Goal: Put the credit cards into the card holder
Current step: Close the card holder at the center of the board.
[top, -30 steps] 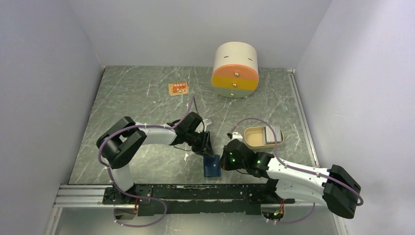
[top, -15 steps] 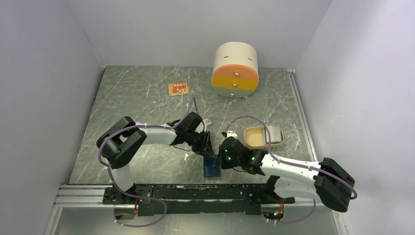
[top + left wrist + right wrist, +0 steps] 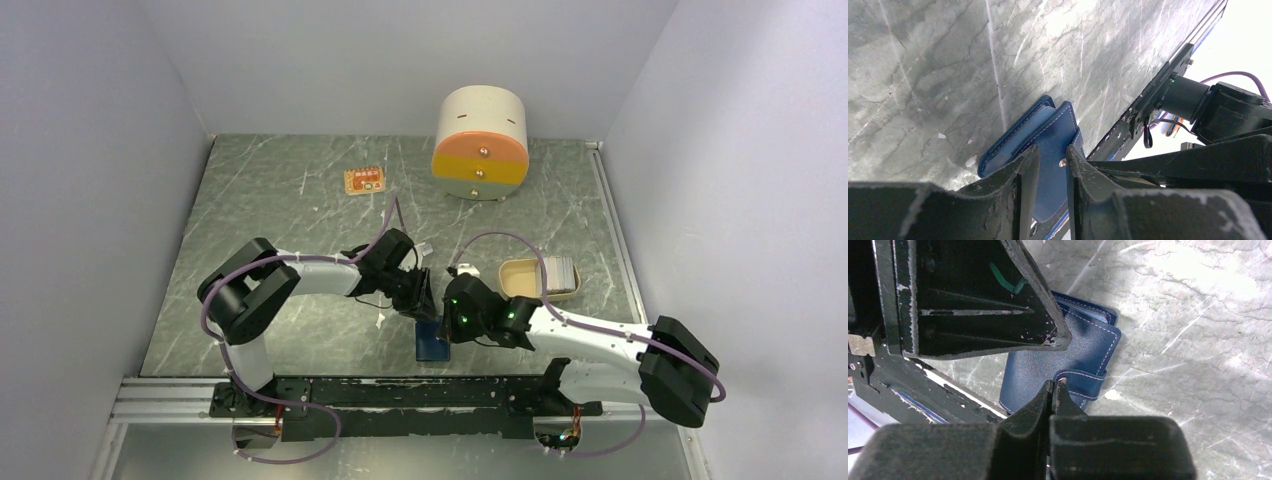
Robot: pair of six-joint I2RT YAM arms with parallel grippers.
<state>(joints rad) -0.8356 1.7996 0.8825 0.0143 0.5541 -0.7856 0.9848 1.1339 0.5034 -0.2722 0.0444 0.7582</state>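
The card holder (image 3: 432, 343) is a dark navy case lying near the front edge between both grippers. In the left wrist view the card holder (image 3: 1048, 135) lies slightly agape, its snap flap showing between my fingers. My left gripper (image 3: 416, 297) is narrowly open with its tips on the holder's far edge (image 3: 1053, 160). My right gripper (image 3: 452, 318) is shut, its tips (image 3: 1055, 384) pinching the end of the holder's curled snap strap (image 3: 1088, 380). The credit cards (image 3: 518, 283) lie in a beige-tan tray to the right, behind my right arm, partly crossed by its cable.
A cream-and-orange round drawer unit (image 3: 481, 145) stands at the back. A small orange tag (image 3: 365, 181) lies at the back left. The greyish cards sit in the tray's right end. The metal rail (image 3: 400, 395) runs just in front of the holder.
My right arm has shifted slightly left, its gripper still at the holder. The left arm and the holder have stayed put.
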